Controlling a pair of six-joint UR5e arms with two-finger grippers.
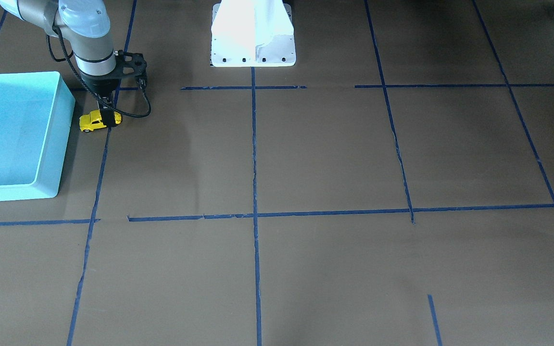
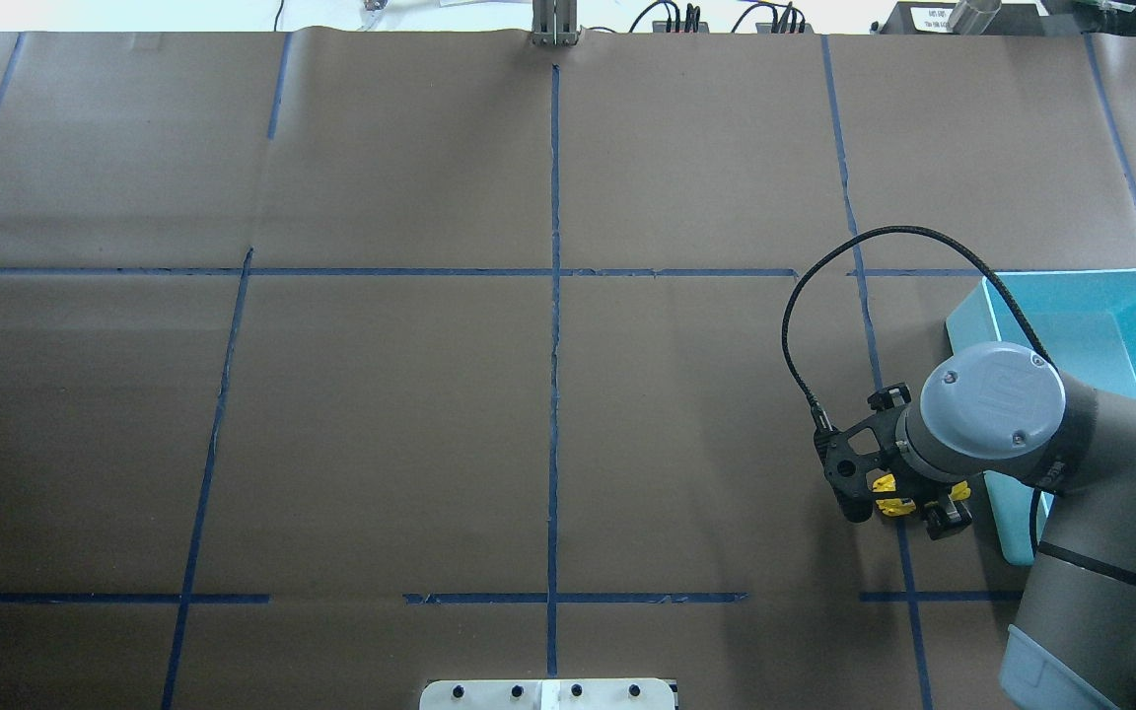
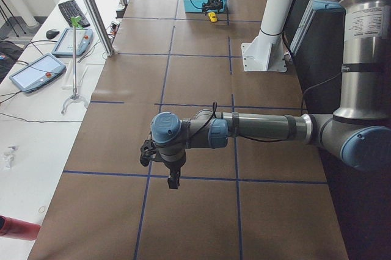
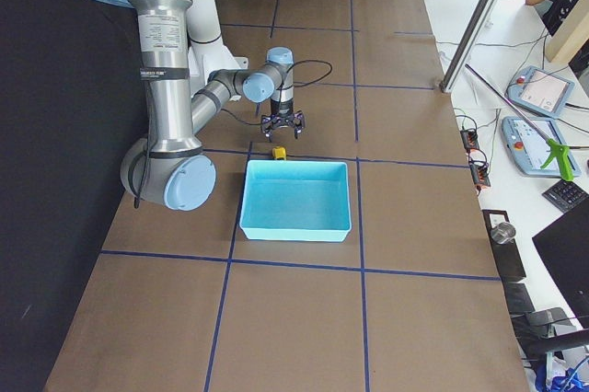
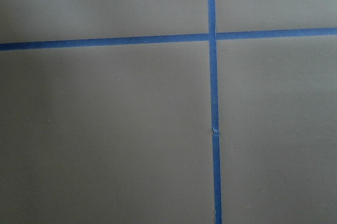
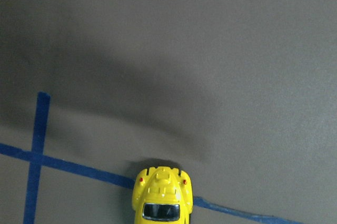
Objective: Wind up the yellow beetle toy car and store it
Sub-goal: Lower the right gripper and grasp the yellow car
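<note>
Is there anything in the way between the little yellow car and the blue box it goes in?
Nothing visible lies between them. The yellow beetle toy car sits on the table right beside the turquoise bin, under the right gripper. Only the bin's own wall stands between car and inside, so the car must go over it.

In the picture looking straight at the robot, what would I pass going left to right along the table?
turquoise bin → yellow beetle toy car, with the right gripper open just above it → white robot base.
</note>
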